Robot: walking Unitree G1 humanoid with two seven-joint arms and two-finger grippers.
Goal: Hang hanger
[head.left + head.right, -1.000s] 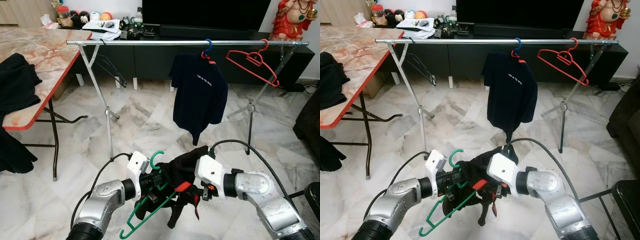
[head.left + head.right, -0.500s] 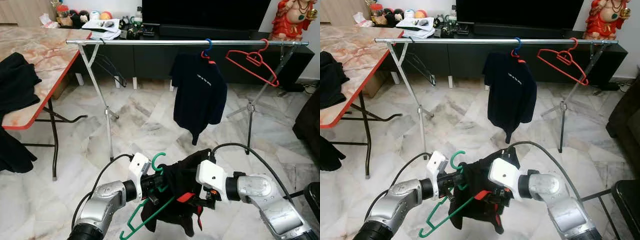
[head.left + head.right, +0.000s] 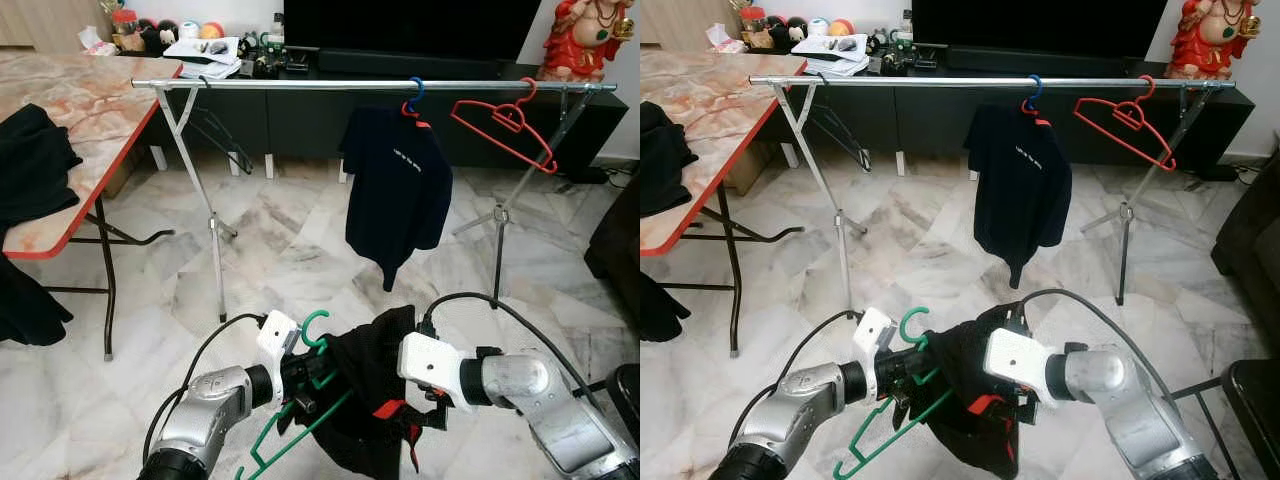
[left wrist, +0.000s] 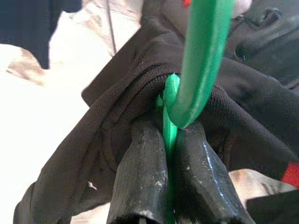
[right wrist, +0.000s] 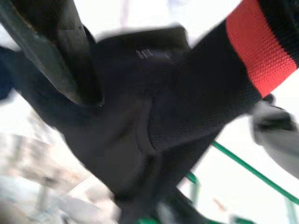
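Left wrist view: the left gripper (image 4: 169,154) is clamping the green hanger (image 4: 201,60) at its neck. The black garment (image 3: 365,400), soft and floppy, is draping over it. The right gripper (image 3: 425,415) is buried in cloth near the red trim; whether its fingers are closed I cannot tell. The rail (image 3: 300,86) is standing well apart.

Green hanger (image 3: 300,425), black garment (image 3: 365,400) (red trim).

Low in front, between both arms: green plastic hanger (image 3: 300,420), black garment with red trim (image 3: 365,395) draped on it. Beyond, long metal clothes rail (image 3: 370,87) carrying dark T-shirt (image 3: 398,190) and, further right, empty red hanger (image 3: 503,124). Marble-topped folding table (image 3: 70,120) at left.
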